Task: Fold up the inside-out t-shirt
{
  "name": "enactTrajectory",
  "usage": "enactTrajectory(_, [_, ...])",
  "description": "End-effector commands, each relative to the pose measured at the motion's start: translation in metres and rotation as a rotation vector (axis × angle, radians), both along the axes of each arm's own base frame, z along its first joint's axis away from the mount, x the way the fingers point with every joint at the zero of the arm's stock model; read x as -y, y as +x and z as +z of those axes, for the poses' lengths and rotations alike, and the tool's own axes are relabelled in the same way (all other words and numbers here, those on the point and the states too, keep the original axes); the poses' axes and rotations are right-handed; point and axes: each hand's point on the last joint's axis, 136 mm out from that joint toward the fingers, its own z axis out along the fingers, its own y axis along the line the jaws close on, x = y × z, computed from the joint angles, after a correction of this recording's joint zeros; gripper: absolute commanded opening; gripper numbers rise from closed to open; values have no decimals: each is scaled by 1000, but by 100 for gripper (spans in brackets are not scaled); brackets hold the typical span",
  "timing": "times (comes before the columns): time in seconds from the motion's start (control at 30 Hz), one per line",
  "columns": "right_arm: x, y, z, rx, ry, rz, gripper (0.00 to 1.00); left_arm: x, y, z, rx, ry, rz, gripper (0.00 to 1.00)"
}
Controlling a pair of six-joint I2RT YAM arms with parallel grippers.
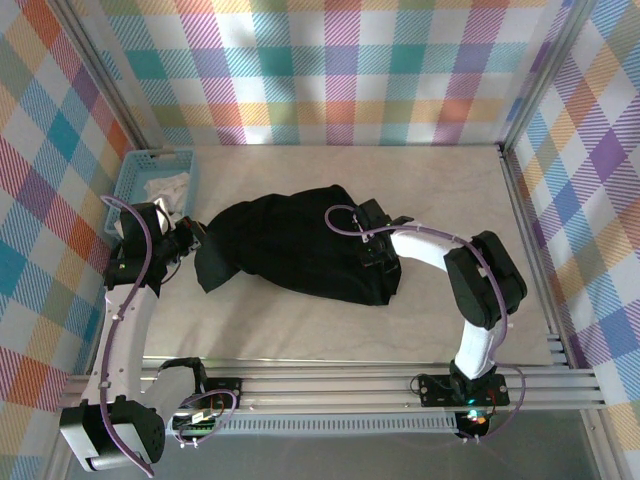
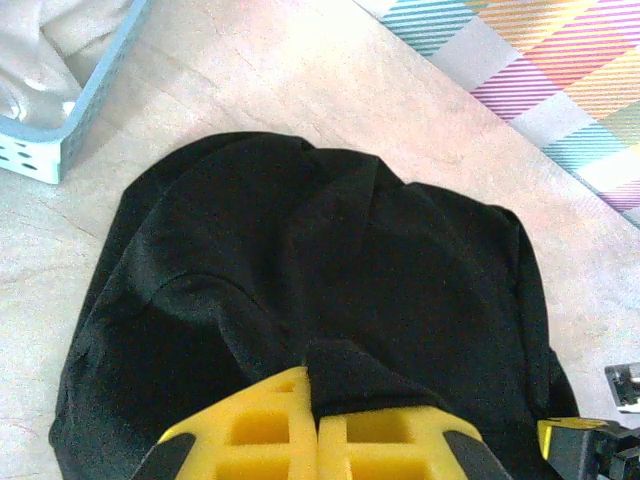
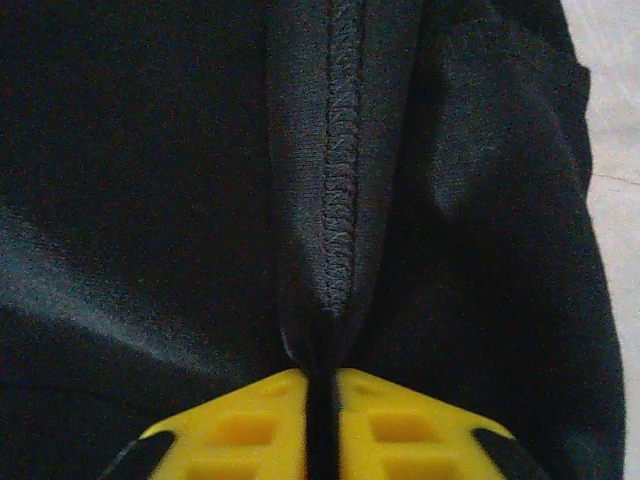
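Black t-shirt (image 1: 300,245) lies bunched in a rumpled heap across the middle of the pale table (image 1: 300,335), with no print showing on its upper side. From my remote station I see both arms on it. The left gripper (image 1: 194,236) sits at the shirt's left end, and on the left wrist camera its yellow fingers (image 2: 270,425) are pressed together with a fold of black cloth caught at their tips (image 2: 313,400). The right gripper (image 1: 374,250) rests on top of the shirt's right half; on the right wrist camera its jaws (image 3: 322,385) pinch a ridge of fabric that carries a stitched seam (image 3: 340,160).

The shirt's right edge falls short of the table's right side, leaving a broad bare stretch there. A clear band of table also runs between the shirt's near edge and the metal rail (image 1: 400,380) where the arms are bolted, and a narrower strip lies open behind the shirt, up to the plaid back wall (image 1: 330,70). The left side is tighter.

A light-blue plastic basket (image 1: 137,166) stands in the far left corner, near the left gripper and apart from the shirt. It holds a crumpled white cloth (image 1: 166,189).
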Motion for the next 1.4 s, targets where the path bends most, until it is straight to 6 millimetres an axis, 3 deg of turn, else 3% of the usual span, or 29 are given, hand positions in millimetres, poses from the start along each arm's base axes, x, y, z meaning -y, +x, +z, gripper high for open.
enactTrajectory(0.0, [3,3,28,42,37,2,7,-1,0,6,27,6,-9,0])
enactTrajectory(0.17, [5,1,74,93,242,1,0,0,2,12,40,-3,-10,0])
enactTrajectory(0.3, [-4,-5,136,161,589,60,0,3,6,22,61,-32,-13,0])
enactTrajectory(0.43, [-7,-4,199,243,856,126,0,5,15,45,107,-76,-2,0])
enactTrajectory(0.53, [-8,1,229,276,944,160,0,6,24,71,167,-117,8,0])
enactTrajectory(0.67, [8,10,279,358,1025,173,0,3,32,119,246,-126,26,0])
enactTrajectory(0.77, [38,9,337,502,1058,154,0,-6,28,171,340,-65,55,0])
enactTrajectory(0.9, [73,-11,411,711,1034,140,0,-13,7,252,520,-3,82,0])
enactTrajectory(1.0, [86,-35,453,832,986,149,0,-11,-12,300,635,36,68,0])
enactTrajectory(1.07, [93,-47,470,894,936,134,0,-8,-22,322,693,69,50,0])
enactTrajectory(1.13, [99,-58,478,937,892,121,0,-6,-28,331,725,103,39,0])
enactTrajectory(1.23, [102,-68,477,943,843,107,0,-5,-27,318,707,141,14,0])
enactTrajectory(1.37, [103,-69,458,906,833,85,0,-1,-19,289,656,131,-20,0])
